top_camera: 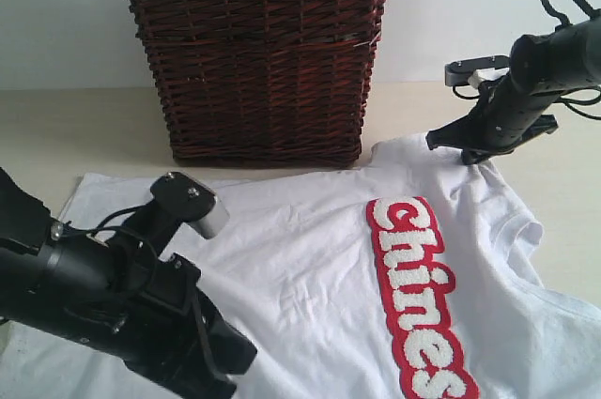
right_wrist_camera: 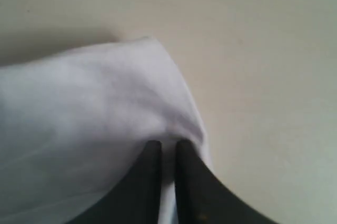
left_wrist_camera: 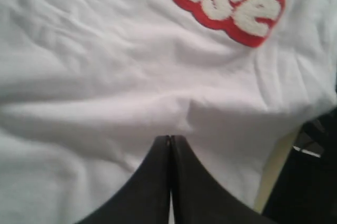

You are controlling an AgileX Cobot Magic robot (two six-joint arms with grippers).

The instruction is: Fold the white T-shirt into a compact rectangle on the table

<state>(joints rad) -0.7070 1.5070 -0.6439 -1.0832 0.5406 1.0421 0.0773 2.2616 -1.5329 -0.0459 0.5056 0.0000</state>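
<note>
On the table (top_camera: pixel 66 127), the white T-shirt (top_camera: pixel 300 268) lies spread out; we think it is soft, light and floppy, so edges and corners are best to hold. Our right gripper (right_wrist_camera: pixel 168 147) reaches down low to a corner of cloth. Our left gripper (left_wrist_camera: pixel 169 140) points down at the shirt, jaws pressed together, holding nothing.

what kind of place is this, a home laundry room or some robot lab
Probably a robot test bench staged for laundry, not a lived-in room: a left arm and right arm work over a plain beige table holding a white T-shirt and a lined wicker basket, with a blank wall behind.
</note>
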